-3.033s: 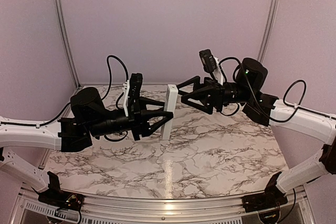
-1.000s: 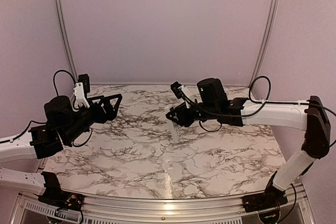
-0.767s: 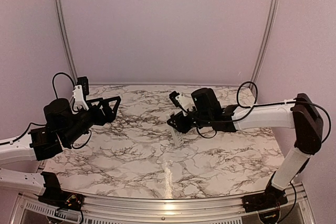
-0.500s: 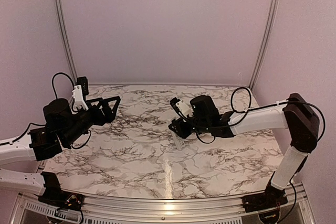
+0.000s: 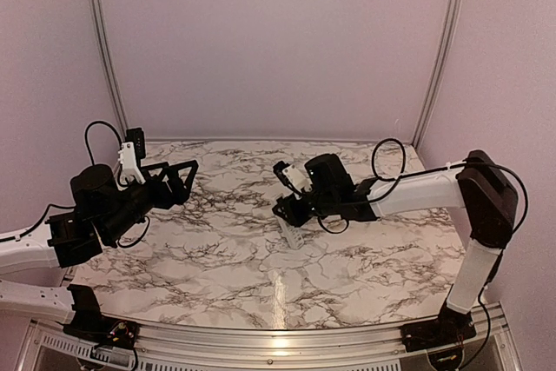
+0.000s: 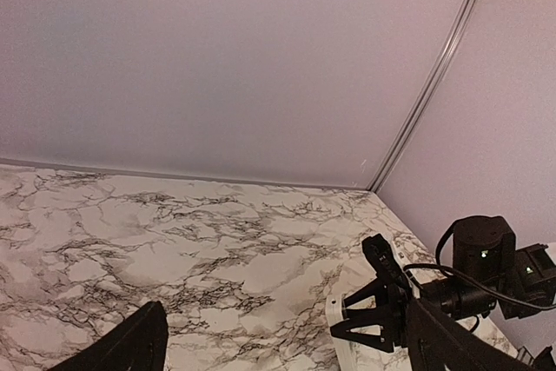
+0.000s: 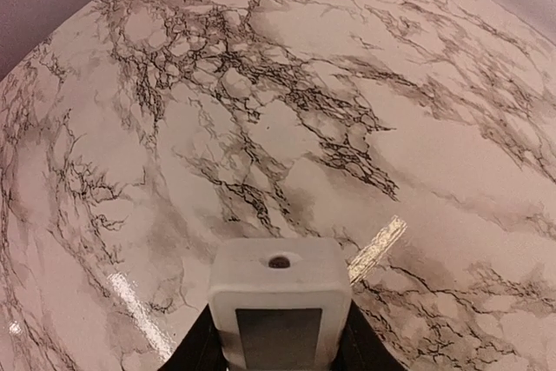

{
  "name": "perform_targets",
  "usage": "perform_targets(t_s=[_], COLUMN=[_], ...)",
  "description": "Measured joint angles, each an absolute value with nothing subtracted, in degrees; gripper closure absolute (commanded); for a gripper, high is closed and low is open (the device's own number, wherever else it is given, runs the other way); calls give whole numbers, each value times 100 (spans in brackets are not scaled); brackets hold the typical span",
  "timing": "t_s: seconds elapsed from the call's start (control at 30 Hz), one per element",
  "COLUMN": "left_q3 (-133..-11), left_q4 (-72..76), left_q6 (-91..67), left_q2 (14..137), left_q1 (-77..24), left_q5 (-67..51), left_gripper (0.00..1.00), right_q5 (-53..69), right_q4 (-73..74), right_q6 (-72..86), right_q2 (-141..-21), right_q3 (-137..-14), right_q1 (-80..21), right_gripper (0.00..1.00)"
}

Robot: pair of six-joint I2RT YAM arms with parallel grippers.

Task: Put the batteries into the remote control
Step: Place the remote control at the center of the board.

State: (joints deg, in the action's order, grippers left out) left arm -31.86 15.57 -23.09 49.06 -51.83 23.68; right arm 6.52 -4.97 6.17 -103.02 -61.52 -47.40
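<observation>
White plastic, the slim rectangular remote control [image 5: 293, 232] hangs tilted over the marble-patterned table [image 5: 217, 258], clamped in the right gripper [image 5: 289, 212]. Any print on it is too small to read. The table's edges lie well away from the remote. The left gripper [image 5: 178, 175], well left of it, gapes wide and holds nothing.

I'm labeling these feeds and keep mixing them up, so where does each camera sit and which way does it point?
Top external: above and behind the bases, looking down on the table; shows left gripper open, right gripper holding the remote control.
Left wrist: faces across the table toward the right arm; its fingers edge the bottom.
Right wrist: aimed down at the table; its fingers flank the remote control.
Shared: all three show the remote control.
</observation>
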Motion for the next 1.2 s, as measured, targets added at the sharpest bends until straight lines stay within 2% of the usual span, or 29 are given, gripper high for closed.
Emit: perform_targets(t_s=[0.57, 0.73, 0.83, 1.0, 1.2], left_q3=[-2998, -2862, -2808, -2790, -2790], left_q4=[1653, 1695, 1723, 1776, 1782], left_q6=[-2272, -2272, -2268, -2217, -2143], left_q2=[4908, 4904, 4890, 4880, 4880], left_q1=[-5183, -5183, -5183, -5183, -5181], left_q5=[2362, 2362, 2364, 2368, 2381], left_gripper=[1, 1, 1, 1, 1], right_q5=[827, 794, 709, 626, 718], right_q4=[2023, 2558, 2790, 2947, 2958], right_q6=[808, 814, 808, 790, 788], right_q2=[-11537, -11922, -12001, -12064, -12081], right_q3=[-7959, -8213, -8372, -8490, -8527], right_q1=[-4742, -4742, -4755, -4779, -4779], right_gripper=[100, 96, 88, 58, 39])
